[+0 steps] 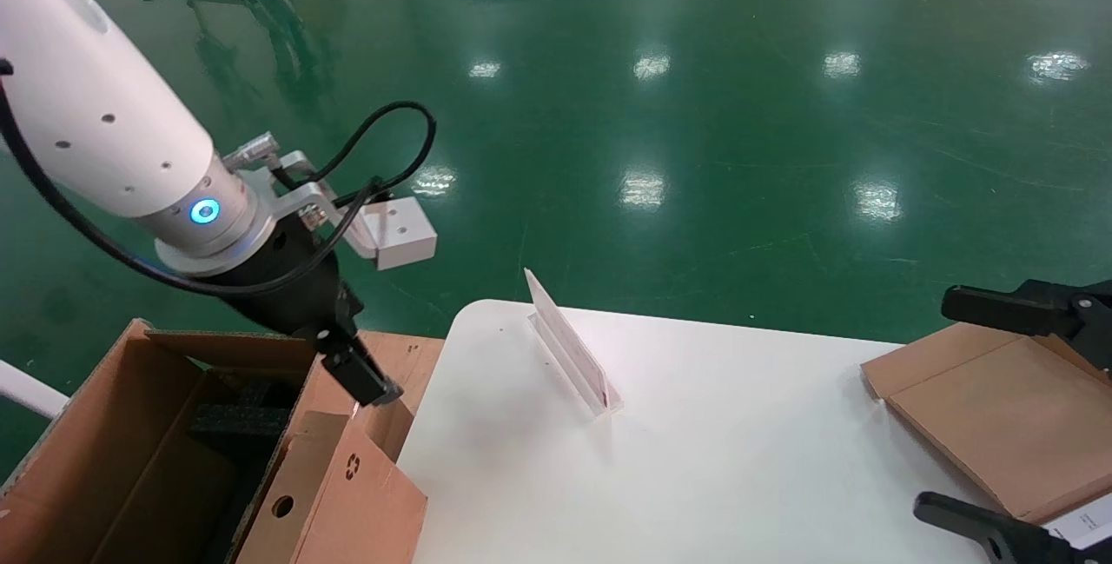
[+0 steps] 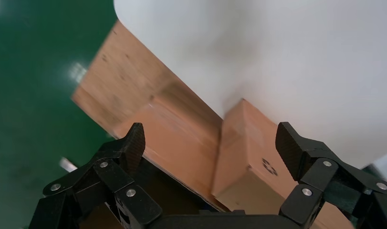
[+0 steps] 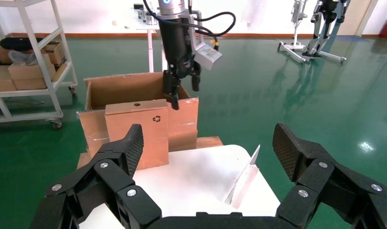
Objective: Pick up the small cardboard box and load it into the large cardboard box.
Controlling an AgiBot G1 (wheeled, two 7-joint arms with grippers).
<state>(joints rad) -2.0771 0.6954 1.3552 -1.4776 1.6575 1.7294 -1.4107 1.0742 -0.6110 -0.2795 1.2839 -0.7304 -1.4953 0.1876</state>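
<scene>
Small cardboard box (image 1: pixel 334 494) inside large cardboard box (image 1: pixel 130 442)

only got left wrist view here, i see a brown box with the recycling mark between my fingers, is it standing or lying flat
observer: Standing upright. The head view shows the small cardboard box rising above the table-side wall of the large cardboard box.
operator: is the left gripper clamped on it
observer: No. In the right wrist view the left gripper is open over the box's top edge, with nothing between its fingers.
operator: where's the right arm
observer: The right gripper is open at the right end of the white table, over a flat cardboard piece.
</scene>
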